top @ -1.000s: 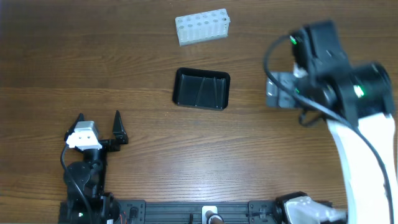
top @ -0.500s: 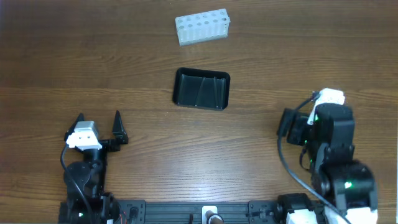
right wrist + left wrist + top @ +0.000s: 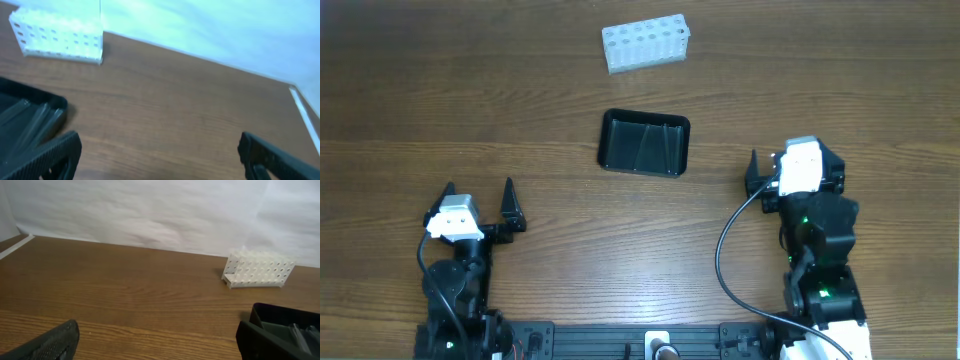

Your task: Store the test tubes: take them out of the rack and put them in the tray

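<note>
The left claw (image 3: 480, 190) is held wide open with nothing between its fingers, at the near left of the wooden table (image 3: 520, 100). The right claw (image 3: 796, 160) is likewise spread apart and empty; it is placed to the right of the tray (image 3: 604, 140), apart from it. The black tray is set at the table's middle, and clear test tubes (image 3: 27, 117) are seen lying inside it. The white rack (image 3: 646, 43) is stood upright beyond the tray, well apart from both claws. Whether any tubes are left in it cannot be told.
</note>
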You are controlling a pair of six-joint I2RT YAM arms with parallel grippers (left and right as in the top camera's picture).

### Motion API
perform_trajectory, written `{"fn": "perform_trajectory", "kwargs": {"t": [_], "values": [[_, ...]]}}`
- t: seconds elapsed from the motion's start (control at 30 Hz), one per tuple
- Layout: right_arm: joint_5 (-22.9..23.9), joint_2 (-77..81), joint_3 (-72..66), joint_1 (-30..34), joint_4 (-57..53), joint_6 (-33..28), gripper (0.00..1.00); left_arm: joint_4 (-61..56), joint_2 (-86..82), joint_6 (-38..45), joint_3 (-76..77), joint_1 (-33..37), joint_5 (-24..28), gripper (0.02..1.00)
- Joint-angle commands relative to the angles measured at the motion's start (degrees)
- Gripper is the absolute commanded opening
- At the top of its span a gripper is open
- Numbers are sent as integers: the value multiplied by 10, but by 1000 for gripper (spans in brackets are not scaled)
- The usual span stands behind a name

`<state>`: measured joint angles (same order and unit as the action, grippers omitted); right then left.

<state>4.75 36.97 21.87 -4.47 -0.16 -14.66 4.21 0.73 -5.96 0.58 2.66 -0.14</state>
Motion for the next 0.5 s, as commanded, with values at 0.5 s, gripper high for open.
{"fn": "perform_trajectory", "kwargs": {"t": [0.5], "values": [[-8,-4,-216,8,376,-32,993,2,-4,9,-2,3,8,998]]}}
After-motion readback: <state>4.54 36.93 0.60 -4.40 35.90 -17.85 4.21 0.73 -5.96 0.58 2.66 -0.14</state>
